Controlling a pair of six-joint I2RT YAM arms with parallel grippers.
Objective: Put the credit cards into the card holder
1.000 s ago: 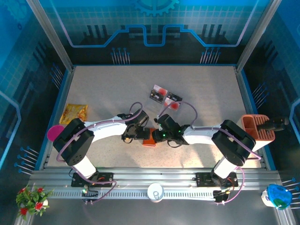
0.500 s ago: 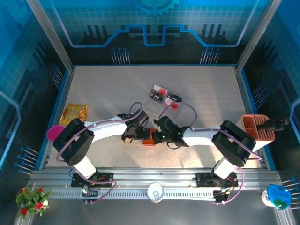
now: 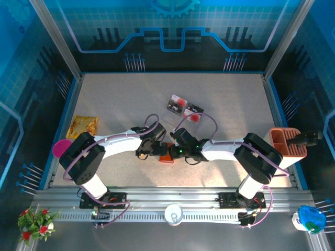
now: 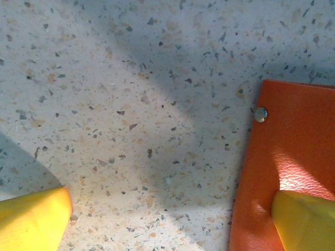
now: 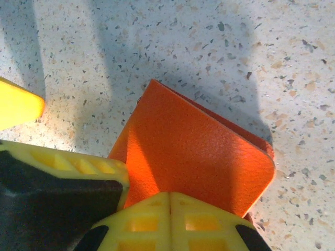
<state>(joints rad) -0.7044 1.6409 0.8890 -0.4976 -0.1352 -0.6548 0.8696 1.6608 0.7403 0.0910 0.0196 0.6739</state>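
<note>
Top view, cards (image 3: 178, 104): lying flat in the upper middle of the table (image 3: 235, 99), well apart from the wallet.
Top view, wallet (image 3: 166, 155): sitting at frame centre, with the left claw (image 3: 156, 149) and right claw (image 3: 172, 151) meeting over it.
Left wrist view, left claw (image 4: 170, 222): standing wide apart and gripping nothing. One finger (image 4: 31, 219) is showing at lower left over bare table, the other at lower right over the wallet (image 4: 293, 157), below its snap stud (image 4: 260, 114).
Right wrist view, right claw (image 5: 170, 217): fingers pressing together at bottom centre, against the near edge of the wallet (image 5: 193, 151). Whether a flap is nipped between them cannot be told.
Step in hand: likely opening the wallet, since no pockets are showing.
Doing it well: the left finger should be pinning the lower layer while the right is lifting only the top cover, slowly, so the wallet is not sliding.
</note>
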